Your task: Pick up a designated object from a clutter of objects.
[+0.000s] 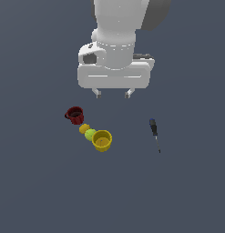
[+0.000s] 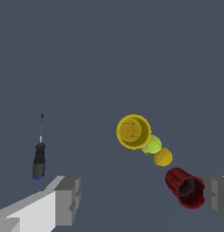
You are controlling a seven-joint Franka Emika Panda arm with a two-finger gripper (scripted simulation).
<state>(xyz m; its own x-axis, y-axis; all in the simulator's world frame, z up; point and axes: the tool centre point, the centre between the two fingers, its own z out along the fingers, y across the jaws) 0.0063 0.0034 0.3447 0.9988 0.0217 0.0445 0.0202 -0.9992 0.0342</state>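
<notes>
Dark red handled mug (image 1: 74, 115), handle barely discernible, dark inside; yellow handleless cup (image 1: 102, 140) seemingly empty.
Gripper (image 1: 113, 94) spread, pinching nothing.

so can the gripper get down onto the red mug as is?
Probably yes. The gripper hangs open and empty above the red mug, with nothing over it. The orange fruit crowds one side.

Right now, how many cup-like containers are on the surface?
2. The red mug stands at the end of the row on the exterior view's left; the yellow cup stands at the other end, next to the green ball. None seems hidden.
</notes>
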